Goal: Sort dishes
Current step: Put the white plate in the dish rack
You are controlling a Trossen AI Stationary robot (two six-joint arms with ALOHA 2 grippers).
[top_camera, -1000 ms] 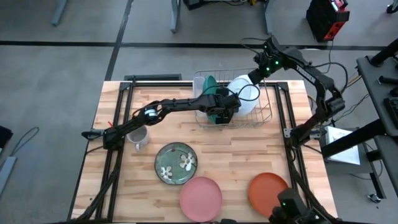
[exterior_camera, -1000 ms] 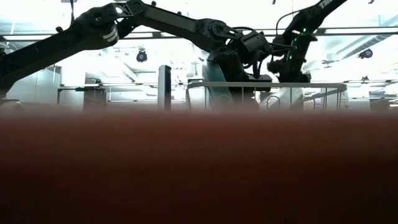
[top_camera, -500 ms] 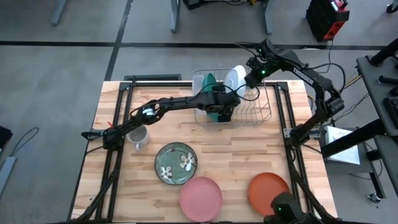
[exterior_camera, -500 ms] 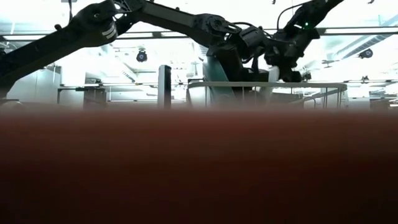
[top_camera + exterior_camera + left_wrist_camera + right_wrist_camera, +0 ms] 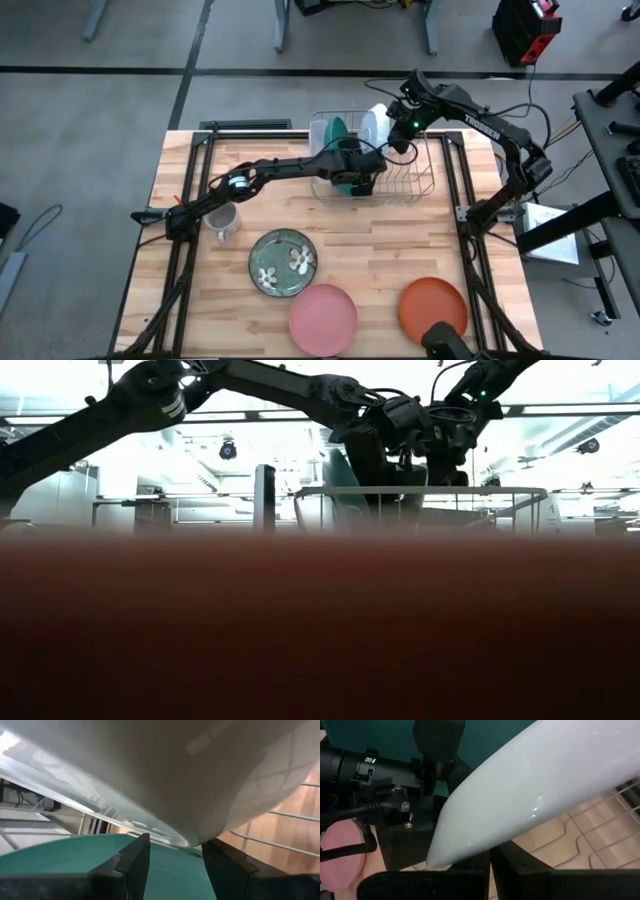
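Observation:
A wire dish rack stands at the table's far middle. The large teal plate stands on edge in its left end. Just right of it is the white bowl, turned on edge, with my right gripper shut on it. My left gripper is open inside the rack, right next to the teal plate, with the bowl close over its fingers. The green flowered plate, the pink plate and the orange-red plate lie flat on the near half of the table. My right gripper pinches the white bowl's rim between its two fingers, coming from the table's right side. The bowl stands on edge beside the teal plate; whether its lower edge rests on the rack wires is hidden. My left gripper's fingers stand in front of the teal plate's face; I cannot tell whether they touch it.
A small grey mug stands left of the flowered plate, under my left arm. The right part of the rack holds no dishes. The low view is mostly blocked by a red-brown blur close to the camera.
My right gripper has moved toward the table's left with the white bowl. The bowl has turned from lying face-up over the rack's middle onto its edge, close beside the teal plate. My left gripper has stayed by the teal plate.

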